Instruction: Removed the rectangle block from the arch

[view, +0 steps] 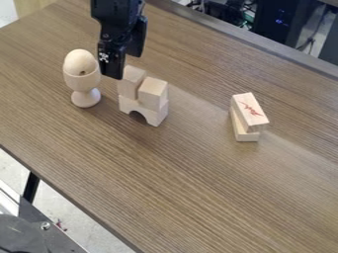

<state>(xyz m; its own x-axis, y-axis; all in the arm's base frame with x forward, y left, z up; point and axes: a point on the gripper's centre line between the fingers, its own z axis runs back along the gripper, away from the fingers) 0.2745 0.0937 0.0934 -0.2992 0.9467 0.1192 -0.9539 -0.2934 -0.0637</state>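
The black gripper (125, 66), its jaws parted and nothing visibly held, hangs beside a rectangular block (130, 83) standing next to a squarer block (153, 94) atop a wooden arch (155, 115) on the surface (165, 183), between an egg in its cup (82, 79) and two stacked blocks (250, 112).

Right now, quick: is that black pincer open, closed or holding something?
Pincer: open, its two fingers apart, and seemingly holding nothing.
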